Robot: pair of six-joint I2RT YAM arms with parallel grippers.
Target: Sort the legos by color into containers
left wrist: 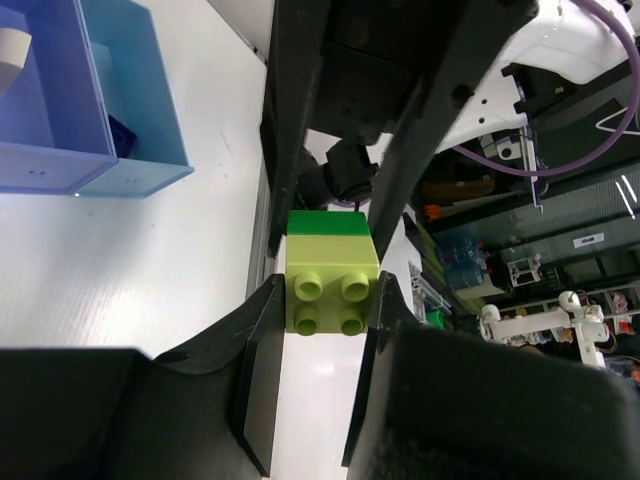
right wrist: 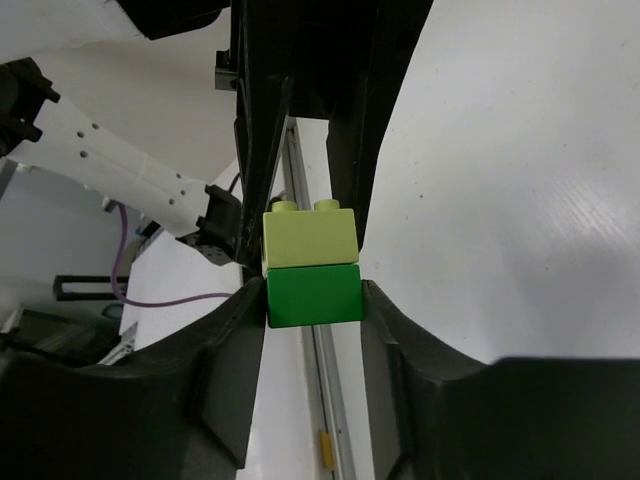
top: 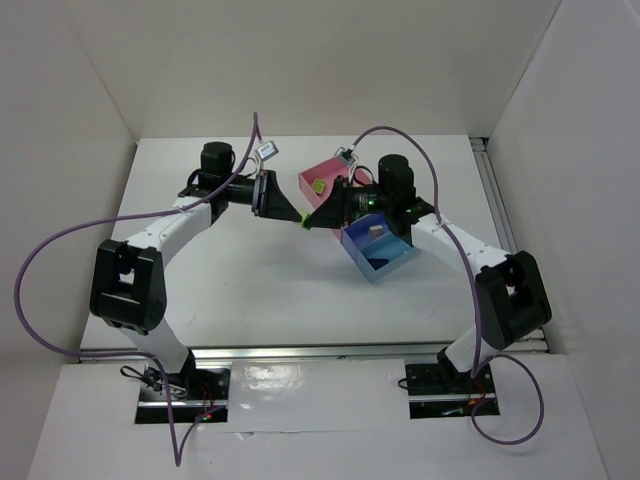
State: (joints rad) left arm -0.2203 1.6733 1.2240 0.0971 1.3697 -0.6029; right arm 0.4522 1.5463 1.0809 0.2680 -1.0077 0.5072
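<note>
Top external view: a white table [top: 250, 300] lies boxed by white walls [top: 90, 70] on three sides. A wide stretch of bare tabletop spreads left of the trays [top: 372, 240] and toward the arm bases. A metal rail [top: 492, 190] runs along the table edge to the right of the trays.

The left arm [top: 165, 235] reaches in from the trays' left. The right arm [top: 470, 260] bends over the row's right end, its wrist above the trays.

The row runs diagonally: pink tray [top: 322, 175] farthest back, dark-blue tray [top: 360, 243] in the middle, light-blue tray [top: 400, 262] nearest.

The two grippers meet tip to tip just left of the trays. The left gripper [left wrist: 328, 295] is clamped on the pale brick [left wrist: 330, 262]. The right gripper [right wrist: 313, 295] is clamped on the green brick [right wrist: 313, 300], a pad flat on each side. The two bricks are stacked together, edges flush, between the opposing fingertips.
</note>
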